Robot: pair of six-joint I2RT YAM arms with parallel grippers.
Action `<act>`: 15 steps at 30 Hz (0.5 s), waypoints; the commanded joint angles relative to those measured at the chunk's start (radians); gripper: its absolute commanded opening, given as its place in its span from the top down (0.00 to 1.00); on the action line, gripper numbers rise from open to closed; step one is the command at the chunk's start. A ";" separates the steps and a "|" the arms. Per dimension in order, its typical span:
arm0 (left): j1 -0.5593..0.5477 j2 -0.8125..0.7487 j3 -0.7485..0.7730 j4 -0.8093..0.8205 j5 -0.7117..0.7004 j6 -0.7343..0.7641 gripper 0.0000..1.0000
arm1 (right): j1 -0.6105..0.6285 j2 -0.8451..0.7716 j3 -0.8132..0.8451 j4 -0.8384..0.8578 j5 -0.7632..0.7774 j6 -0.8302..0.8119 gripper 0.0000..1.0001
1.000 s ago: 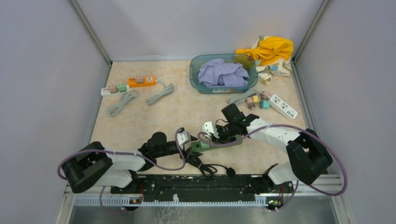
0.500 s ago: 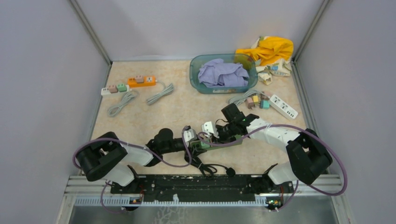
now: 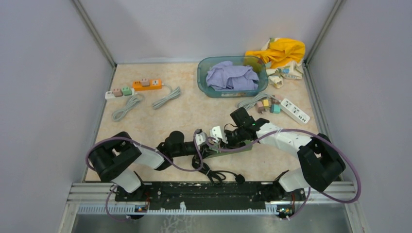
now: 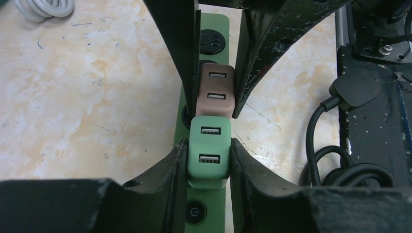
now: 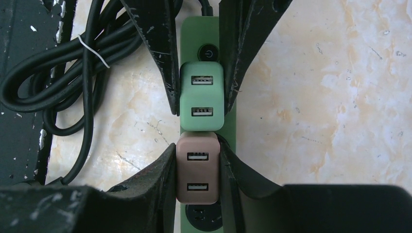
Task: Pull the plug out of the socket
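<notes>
A green power strip, the socket, lies near the table's front edge with two USB plugs seated side by side in it. My left gripper is shut on the green plug, a finger pressed against each side. My right gripper is shut on the pink-brown plug beside it. In the top view both grippers, left and right, meet nose to nose over the strip. The strip's power button shows just past the green plug.
The strip's black cable coils between the strip and the black base rail. Farther back are a teal basin of purple cloth, a yellow cloth, an orange strip and a white strip with small plugs.
My left arm has reached right to the green strip, and its jaws have closed from wide open onto the green plug. The right gripper has stayed shut on the pink-brown plug.
</notes>
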 commanded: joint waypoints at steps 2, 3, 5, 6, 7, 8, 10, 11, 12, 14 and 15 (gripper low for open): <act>0.000 0.032 0.035 0.012 0.031 0.017 0.82 | 0.010 0.003 0.047 0.018 0.011 0.010 1.00; -0.001 0.033 0.034 0.010 0.029 0.023 0.88 | 0.009 0.003 0.048 0.018 0.010 0.013 1.00; -0.001 0.030 0.029 0.005 0.025 0.035 0.98 | 0.008 0.001 0.052 0.018 0.007 0.022 1.00; -0.001 0.025 0.026 -0.002 0.023 0.042 0.99 | 0.005 -0.002 0.056 0.012 0.000 0.023 1.00; -0.001 0.023 0.022 -0.012 0.020 0.047 0.99 | 0.001 -0.006 0.059 0.008 -0.009 0.022 1.00; -0.001 0.020 0.021 -0.021 0.016 0.051 0.99 | -0.002 -0.011 0.058 0.008 -0.015 0.022 1.00; -0.001 0.020 0.020 -0.034 0.014 0.058 0.99 | -0.002 -0.021 0.043 0.027 -0.031 0.023 1.00; -0.001 0.022 0.022 -0.034 0.016 0.059 0.99 | -0.001 -0.027 0.035 0.041 -0.049 0.035 1.00; -0.001 0.027 0.023 -0.035 0.018 0.060 0.99 | 0.002 -0.027 0.025 0.060 -0.065 0.056 1.00; -0.001 0.038 0.028 -0.034 0.024 0.056 0.99 | 0.015 -0.028 0.017 0.118 -0.073 0.117 1.00; 0.000 0.043 0.030 -0.035 0.028 0.053 0.99 | 0.023 -0.029 0.013 0.166 -0.067 0.153 1.00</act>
